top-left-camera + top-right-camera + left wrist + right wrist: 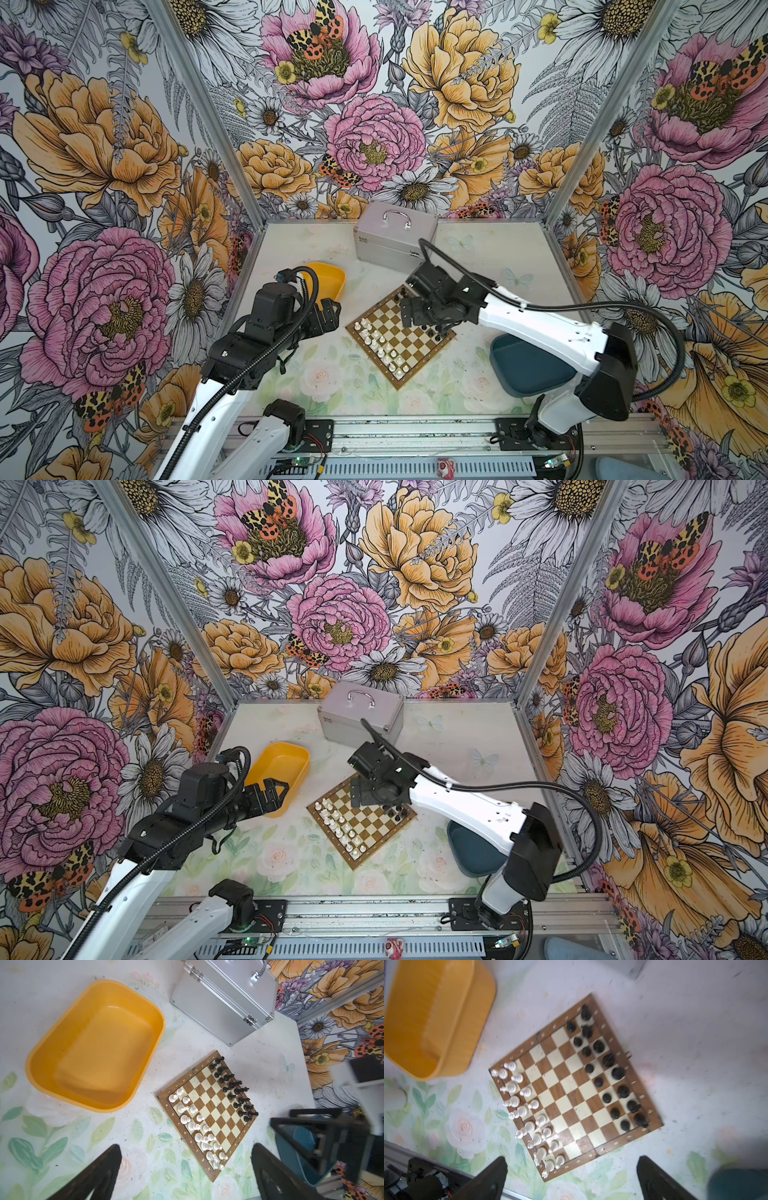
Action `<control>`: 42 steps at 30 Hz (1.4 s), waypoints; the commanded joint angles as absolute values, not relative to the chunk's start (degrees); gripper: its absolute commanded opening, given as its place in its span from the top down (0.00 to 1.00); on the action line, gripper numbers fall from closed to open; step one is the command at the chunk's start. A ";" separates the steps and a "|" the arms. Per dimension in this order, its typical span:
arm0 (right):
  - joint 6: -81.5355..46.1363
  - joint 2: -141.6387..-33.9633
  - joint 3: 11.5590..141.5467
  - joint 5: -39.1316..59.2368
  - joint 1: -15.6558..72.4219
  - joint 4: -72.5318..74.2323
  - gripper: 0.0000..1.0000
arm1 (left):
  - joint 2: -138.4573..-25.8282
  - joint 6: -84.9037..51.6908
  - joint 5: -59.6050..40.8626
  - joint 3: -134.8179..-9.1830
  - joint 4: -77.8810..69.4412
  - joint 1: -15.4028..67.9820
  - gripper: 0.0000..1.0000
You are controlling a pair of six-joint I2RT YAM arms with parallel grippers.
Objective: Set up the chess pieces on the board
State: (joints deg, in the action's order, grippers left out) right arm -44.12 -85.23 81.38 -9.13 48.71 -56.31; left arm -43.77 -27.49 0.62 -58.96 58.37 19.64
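Pale and flower-printed, the surface fills a booth of bold floral wallpaper, with a metal rail along its near edge where both arms are mounted. Nearest on the right lies a dark teal tray, partly covered by the white right arm. Just beyond it, at mid-surface, the board sits turned diagonally, one corner toward the rail. The white pieces stand in two rows along its near-left edge. The black pieces stand in two rows along the opposite edge, mostly hidden under the right arm in both top views. The middle squares are bare. The right fingers hang above the board, spread wide and released, with nothing between them. Left of the board, the left fingers are likewise spread and released, holding nothing, by the near end of the yellow tray, whose inside shows nothing in the left wrist view. Farthest back, a closed silver case with a handle on top stands against the rear wall
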 commanded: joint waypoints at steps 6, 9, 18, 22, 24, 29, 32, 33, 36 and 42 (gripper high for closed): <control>-21.03 -69.46 75.52 -30.82 30.15 -52.23 0.01 | -45.45 -12.86 15.39 -55.85 33.97 15.53 0.01; -11.44 -67.69 70.60 -31.25 24.57 -42.53 0.01 | -45.89 -8.60 15.16 -50.71 22.03 12.49 0.01; -2.01 -60.01 48.55 -22.70 11.11 -13.38 0.01 | -51.83 -7.59 15.64 -38.44 -1.36 6.51 0.01; -2.03 -61.08 44.82 -17.81 6.20 -6.45 0.01 | -54.07 -5.56 17.83 -33.28 -7.39 7.14 0.01; -2.47 -62.99 44.37 -17.58 5.17 -3.82 0.00 | -54.66 -4.84 20.77 -31.00 -8.74 7.32 0.01; -2.79 -65.65 41.57 -15.22 3.10 3.17 0.00 | -54.77 -3.65 22.33 -22.50 -19.25 5.27 0.01; -3.59 -66.36 38.12 -13.22 0.84 8.46 0.00 | -55.85 -4.69 21.02 -19.28 -23.00 3.40 0.01; -3.39 -67.04 37.43 -12.70 0.13 9.66 0.00 | -56.18 -3.96 20.57 -18.30 -24.29 3.17 0.01; -3.46 -70.09 35.29 -11.77 -0.95 14.27 0.01 | -58.32 -2.64 22.19 -14.67 -30.88 2.82 0.01; -4.93 -75.94 27.10 -5.08 -0.74 30.34 0.01 | -67.91 -4.38 18.46 -13.36 -44.51 0.28 0.01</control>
